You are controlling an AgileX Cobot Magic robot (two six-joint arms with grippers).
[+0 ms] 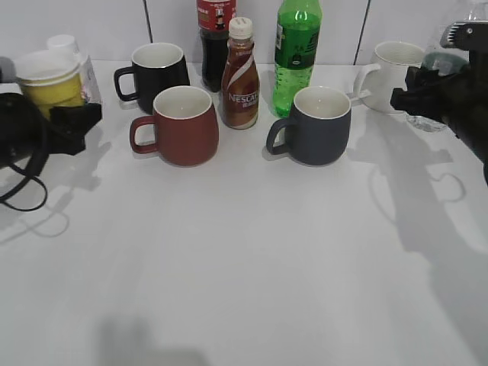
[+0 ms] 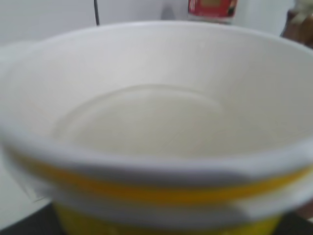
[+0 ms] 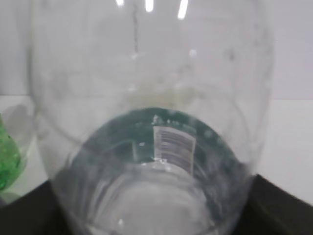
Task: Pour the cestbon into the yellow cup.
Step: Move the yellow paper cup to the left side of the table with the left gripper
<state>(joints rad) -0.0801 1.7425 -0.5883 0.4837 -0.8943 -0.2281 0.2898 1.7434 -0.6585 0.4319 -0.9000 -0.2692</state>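
At far right: cestbon [image 1: 446,76] mostly hidden | At far left: yellow cup [image 1: 50,80] partly occluded

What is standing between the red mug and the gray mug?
In the exterior view, the brown Nescafe bottle stands between the red mug and the gray mug, set slightly behind them.

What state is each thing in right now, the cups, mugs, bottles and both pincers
yellow cup: upright, empty, at the left pincer; grip not visible
cestbon: upright, close against the right pincer; grip not visible
black mug: upright
red mug: upright
grey mug: upright
white mug: upright
Nescafe bottle: upright, capped
green bottle: upright, capped
cola bottle: upright, top out of view
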